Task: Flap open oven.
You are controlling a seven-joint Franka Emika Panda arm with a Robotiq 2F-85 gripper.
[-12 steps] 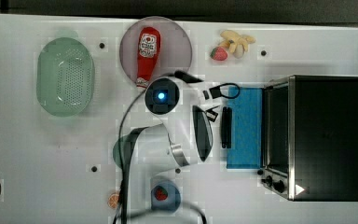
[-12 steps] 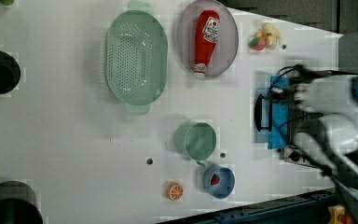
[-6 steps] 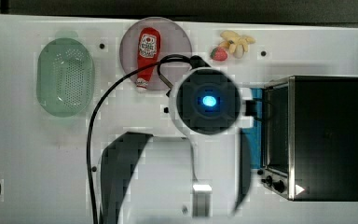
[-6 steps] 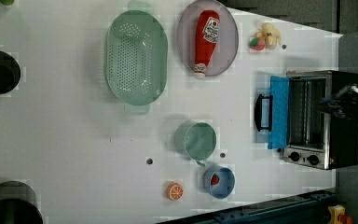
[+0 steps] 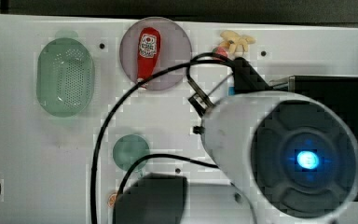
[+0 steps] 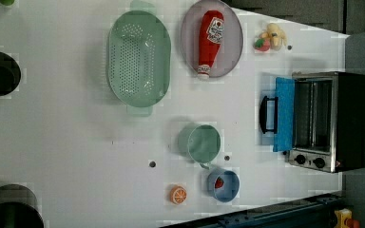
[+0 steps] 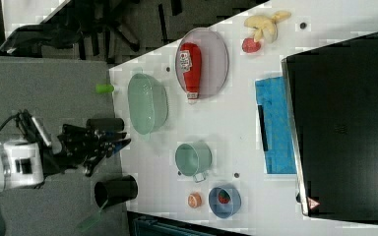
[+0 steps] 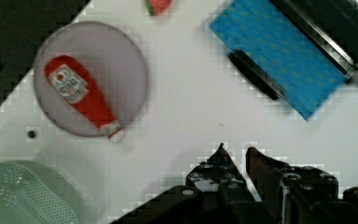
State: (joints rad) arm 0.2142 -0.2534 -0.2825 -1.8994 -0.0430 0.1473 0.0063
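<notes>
White table (image 6: 76,142) carries everything; dark floor shows around it in the right view. Biggest thing on it is the oven (image 6: 349,121) at the left view's right edge, black top, silver front. Its blue door (image 6: 284,114) now lies folded flat on the table with the dark bar handle (image 6: 265,114) pointing away from the cavity and the rack interior exposed.

What changed: a second ago the arm sat over the door with the pincer at the handle; half a second ago it was already pulling off, and now it has lifted clear. Arm housing with the blue light (image 5: 307,159) looms close under the top view's camera and covers most of the oven there. In the wrist view the pincer (image 8: 235,156) hangs well above the table, fingers nearly together with just a narrow gap, gripping nothing; door and handle are well apart from it.

Reading: flap looks fully open and released, so the task looks done, only the retreat left.

Other items, untouched:
- green colander (image 6: 139,58)
- grey plate (image 6: 211,38) holding the ketchup bottle (image 6: 210,40)
- green cup (image 6: 200,142)
- blue bowl (image 6: 223,185)
- orange slice (image 6: 177,194)
</notes>
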